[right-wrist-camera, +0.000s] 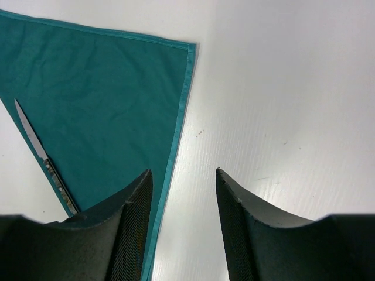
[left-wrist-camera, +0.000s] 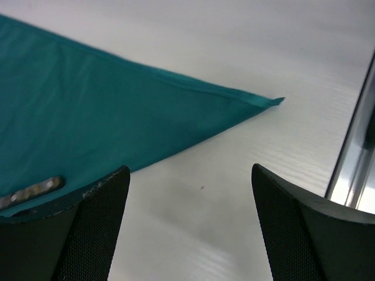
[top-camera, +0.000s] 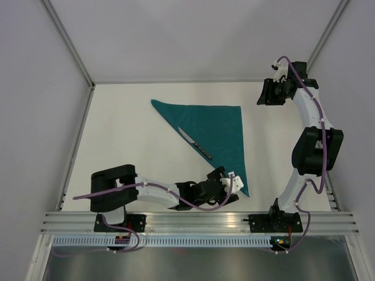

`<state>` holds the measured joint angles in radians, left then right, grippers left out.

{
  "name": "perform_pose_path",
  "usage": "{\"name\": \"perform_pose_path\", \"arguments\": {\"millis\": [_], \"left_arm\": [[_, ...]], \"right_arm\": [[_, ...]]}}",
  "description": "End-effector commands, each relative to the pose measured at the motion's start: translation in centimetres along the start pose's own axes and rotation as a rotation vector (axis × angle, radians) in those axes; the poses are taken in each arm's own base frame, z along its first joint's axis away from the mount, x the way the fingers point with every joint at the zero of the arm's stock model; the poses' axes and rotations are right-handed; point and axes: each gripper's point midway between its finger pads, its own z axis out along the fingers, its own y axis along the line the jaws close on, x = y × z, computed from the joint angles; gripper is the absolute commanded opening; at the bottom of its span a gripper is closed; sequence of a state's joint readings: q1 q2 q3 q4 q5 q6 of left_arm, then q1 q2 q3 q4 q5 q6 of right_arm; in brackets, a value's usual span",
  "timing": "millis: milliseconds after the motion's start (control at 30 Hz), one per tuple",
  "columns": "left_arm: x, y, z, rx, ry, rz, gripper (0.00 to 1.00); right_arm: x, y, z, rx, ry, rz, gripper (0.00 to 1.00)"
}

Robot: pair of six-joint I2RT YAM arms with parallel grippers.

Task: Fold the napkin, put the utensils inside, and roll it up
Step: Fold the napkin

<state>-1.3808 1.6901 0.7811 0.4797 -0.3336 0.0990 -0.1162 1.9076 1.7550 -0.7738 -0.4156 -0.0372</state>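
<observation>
A smooth white desk (top-camera: pixel 129 146) is seen from above. At the near left, the left arm (top-camera: pixel 152 192), white with black joints, is stretched low along the near edge.

In the middle lies the napkin (top-camera: pixel 214 126), a soft teal cloth folded into a flat triangle. It is faintly creased and has a narrow stitched hem. Its long edge slants from the far left down to a sharp point at the near right.

The knife (top-camera: pixel 194 143) is laid along that slanted edge. Its thin silver blade points to the far left and its dark handle to the near right.

The left pincer (left-wrist-camera: pixel 190 170) is held low by the napkin's near point. Its dark, finely textured fingers are spread wide, with only bare desk between them and nothing gripped. One finger overlaps the cloth near the knife handle.

At the far right, the right arm (top-camera: pixel 313 146) is raised. The right pincer (right-wrist-camera: pixel 184 171) hangs over bare desk just right of the napkin's far corner, parted and holding nothing.
</observation>
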Motion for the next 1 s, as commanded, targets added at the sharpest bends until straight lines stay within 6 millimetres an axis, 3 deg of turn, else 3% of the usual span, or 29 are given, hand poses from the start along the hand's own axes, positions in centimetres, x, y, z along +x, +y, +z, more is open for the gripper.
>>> {"name": "perform_pose_path", "arguments": {"millis": [0,67,100,133,300,433,633,967], "left_arm": [[-5.4,-2.0,2.1,-0.028,-0.212,0.069,0.88],[-6.2,-3.6,2.9,-0.014,-0.244,0.091,0.82],[-5.1,-4.4,3.7,-0.008,-0.222,0.110,0.81],[-5.7,-5.1,4.2,-0.001,-0.234,0.113,0.80],[-4.4,-7.2,6.3,0.032,-0.200,0.153,0.78],[-4.2,-7.9,7.1,0.049,-0.184,0.171,0.70],[-3.1,-8.5,7.1,0.078,-0.149,0.172,0.60],[-1.5,-9.8,7.1,0.130,-0.099,0.154,0.64]], "right_arm": [[-2.3,1.2,-1.7,-0.028,-0.093,-0.030,0.53],[-2.4,1.1,-1.8,-0.024,-0.095,-0.034,0.53],[-2.5,1.0,-1.8,-0.024,-0.097,-0.035,0.53],[-2.4,1.0,-1.8,-0.024,-0.096,-0.036,0.53],[-2.3,0.7,-1.9,-0.023,-0.096,-0.042,0.52],[-2.3,0.5,-1.9,-0.023,-0.097,-0.042,0.51],[-2.1,0.5,-2.1,-0.023,-0.096,-0.046,0.50],[-1.8,0.4,-2.1,-0.023,-0.093,-0.044,0.49]]}}
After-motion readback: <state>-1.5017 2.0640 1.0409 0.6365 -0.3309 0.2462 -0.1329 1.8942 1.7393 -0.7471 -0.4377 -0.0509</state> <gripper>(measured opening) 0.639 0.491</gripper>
